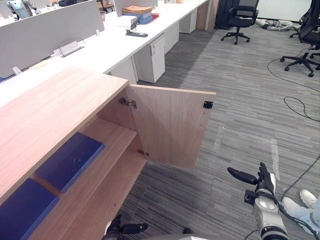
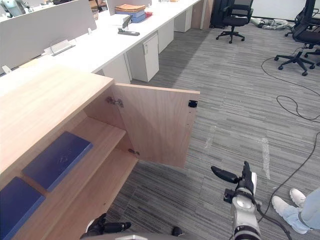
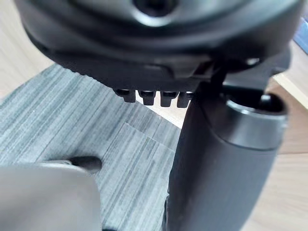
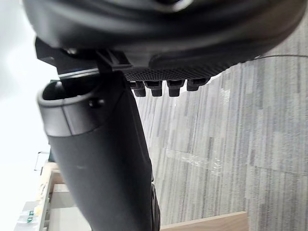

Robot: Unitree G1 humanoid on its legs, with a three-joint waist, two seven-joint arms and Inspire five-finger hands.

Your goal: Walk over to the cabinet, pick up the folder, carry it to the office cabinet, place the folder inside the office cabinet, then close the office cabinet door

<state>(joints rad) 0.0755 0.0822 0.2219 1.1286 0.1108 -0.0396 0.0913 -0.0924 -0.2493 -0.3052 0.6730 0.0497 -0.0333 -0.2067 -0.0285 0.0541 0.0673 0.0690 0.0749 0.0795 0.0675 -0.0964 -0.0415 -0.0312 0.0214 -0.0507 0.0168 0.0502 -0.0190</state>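
A blue folder [image 1: 22, 210] is cut off by the lower-left corner. The left hand [image 1: 122, 230] is cropped at the bottom edge, and a person's leg [image 1: 309, 216] at lower right. The stacked items [image 1: 137, 12] on the desk [image 1: 100, 50], upper centre, are too small to identify.

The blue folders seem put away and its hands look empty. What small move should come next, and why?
Probably reach the right hand to the free edge of the cabinet door and start swinging it shut. The door stands wide open, the blue folders lie on the shelf inside, and the left hand, like the right, is open and empty.
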